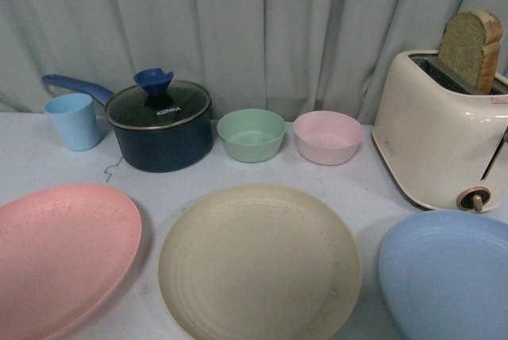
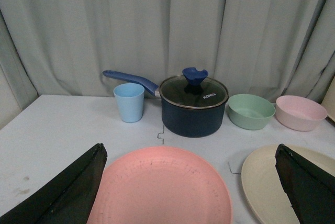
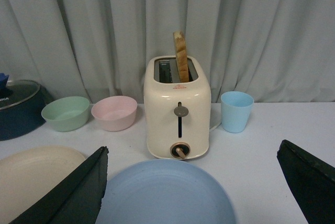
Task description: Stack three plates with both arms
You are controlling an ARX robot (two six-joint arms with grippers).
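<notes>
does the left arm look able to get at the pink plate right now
Likely yes: the left gripper is open, the pink plate lies bare just ahead between its fingers, nothing in the way.

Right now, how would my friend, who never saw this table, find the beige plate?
On the white table, find the row of three big plates along the near edge. The beige plate is the middle one, in front of the green bowl and pink bowl. The pink plate lies to its left and the light blue plate to its right; it alone is plain sandy beige.
</notes>
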